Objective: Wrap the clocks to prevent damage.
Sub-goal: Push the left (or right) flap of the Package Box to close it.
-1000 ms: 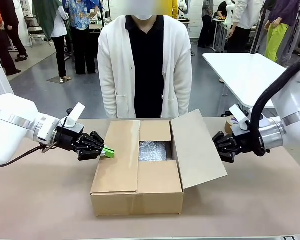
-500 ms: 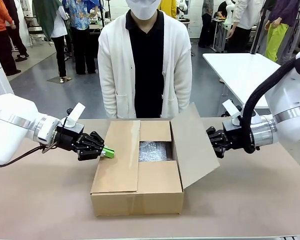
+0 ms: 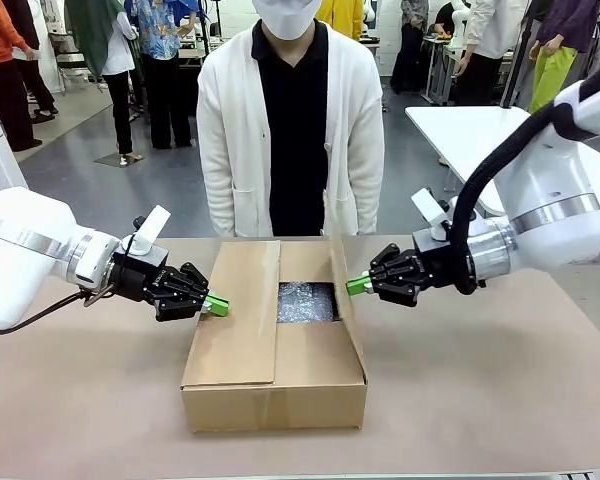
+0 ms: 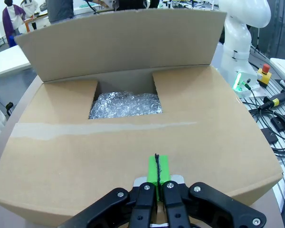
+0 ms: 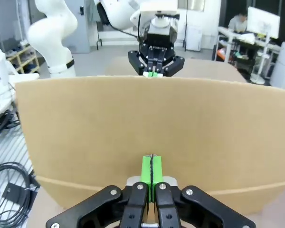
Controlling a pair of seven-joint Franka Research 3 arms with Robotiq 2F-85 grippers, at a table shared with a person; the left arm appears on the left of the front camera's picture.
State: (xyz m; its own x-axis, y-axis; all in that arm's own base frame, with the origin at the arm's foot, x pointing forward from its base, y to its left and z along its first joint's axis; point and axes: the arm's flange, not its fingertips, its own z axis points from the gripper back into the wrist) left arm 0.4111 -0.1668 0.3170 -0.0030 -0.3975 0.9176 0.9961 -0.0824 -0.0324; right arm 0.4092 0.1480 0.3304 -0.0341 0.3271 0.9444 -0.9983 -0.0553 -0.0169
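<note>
Box [image 3: 275,385] mid-counter [image 3: 480,400] is being closed, I judge; left hand [image 3: 218,306], fingers pinched shut and empty, pins the left flap [image 3: 235,330]; right hand [image 3: 356,285], likewise shut, props the right flap [image 5: 152,123] upright; bubble wrap [image 3: 305,302] (clocks presumably inside) lies within; next, press that flap flat; person [image 3: 290,130] waits at the far edge.

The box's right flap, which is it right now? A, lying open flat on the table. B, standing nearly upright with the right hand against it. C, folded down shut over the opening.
B: the right flap stands nearly on edge beside the bubble wrap, the shut right hand's tips at its outer face.
</note>
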